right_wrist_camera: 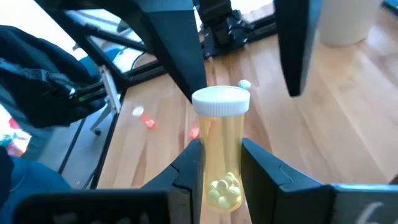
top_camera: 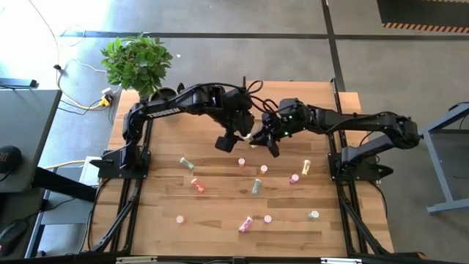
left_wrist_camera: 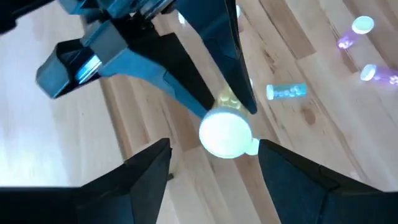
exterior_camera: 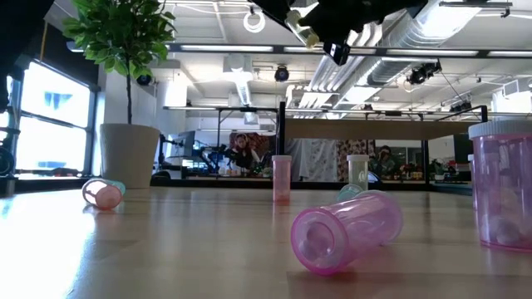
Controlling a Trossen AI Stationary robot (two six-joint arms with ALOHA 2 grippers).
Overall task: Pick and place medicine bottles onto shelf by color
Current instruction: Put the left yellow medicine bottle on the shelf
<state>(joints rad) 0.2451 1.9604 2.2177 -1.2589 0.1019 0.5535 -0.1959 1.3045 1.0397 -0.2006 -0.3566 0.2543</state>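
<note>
A yellow bottle (right_wrist_camera: pixel 221 149) with a white cap (left_wrist_camera: pixel 225 132) is held in the air over the table's middle (top_camera: pixel 253 138). My right gripper (right_wrist_camera: pixel 221 155) is shut on it, reaching in from the table's right (top_camera: pixel 267 141). My left gripper (left_wrist_camera: pixel 214 158) is open and faces it from the left (top_camera: pixel 236 138). Its two fingers (right_wrist_camera: pixel 180 56) stand on either side of the cap, and I see no touch. Several pink, orange-red, green and yellow bottles lie or stand on the tabletop (top_camera: pixel 256 187). I cannot make out the shelf in the high view. My right gripper pinches the yellow bottle's lower body (right_wrist_camera: pixel 221 177) between its two fingers. The capped end (right_wrist_camera: pixel 221 99) sticks out past the fingertips toward my left gripper. The fingers come from the table's right and lie along the bottle. The bottle is lifted clear of the table.
A potted plant (top_camera: pixel 136 62) stands at the table's far left corner. In the low view a pink bottle (exterior_camera: pixel 345 228) lies close by and another (exterior_camera: pixel 503 187) stands at the right. A light-wood board on a black post (exterior_camera: pixel 399 130) shows behind the table.
</note>
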